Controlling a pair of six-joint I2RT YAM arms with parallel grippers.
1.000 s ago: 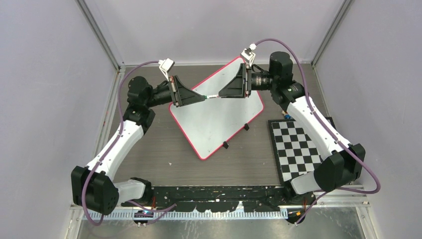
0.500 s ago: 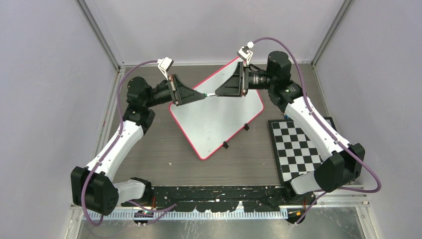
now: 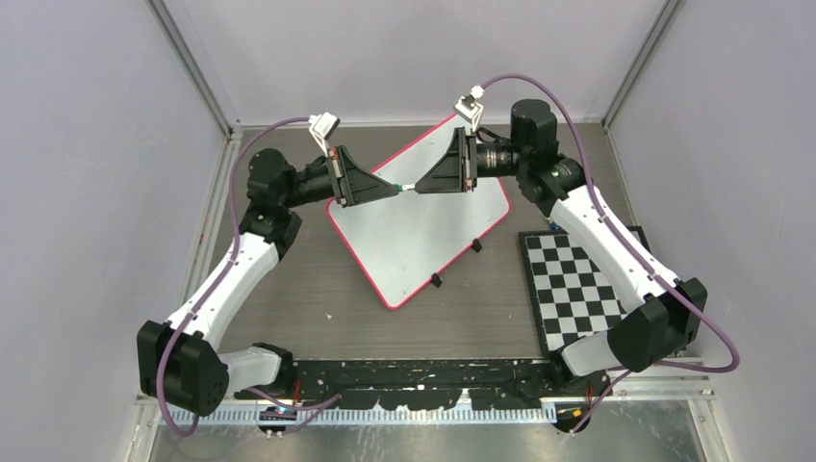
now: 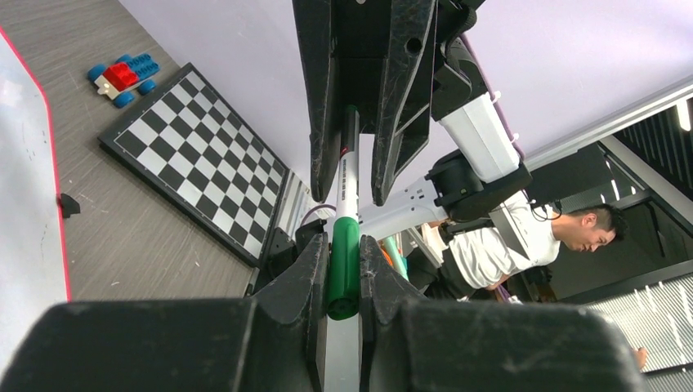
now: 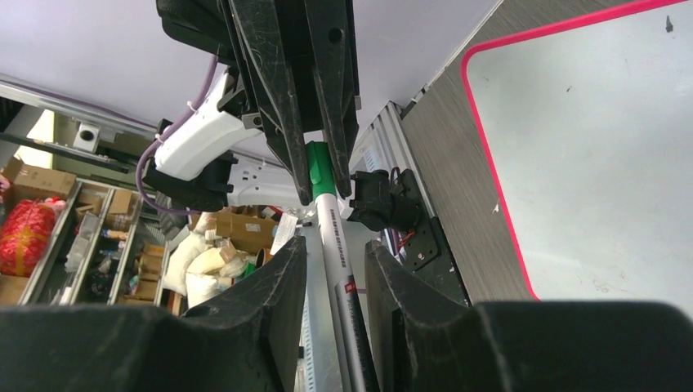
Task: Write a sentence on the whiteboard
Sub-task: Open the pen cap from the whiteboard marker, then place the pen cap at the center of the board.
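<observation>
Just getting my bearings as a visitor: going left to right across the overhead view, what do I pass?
The left arm's black gripper → white marker pen with green cap → right arm's black gripper → black-and-white checkerboard mat. The white pink-rimmed whiteboard spans beneath both grippers, so it is left out.

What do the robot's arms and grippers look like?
The left arm and right arm have white shells with black joints and bases. The left gripper and right gripper are scuffed black triangular wedges. A purple cable loops along each arm to a small white connector near the wrist.
</observation>
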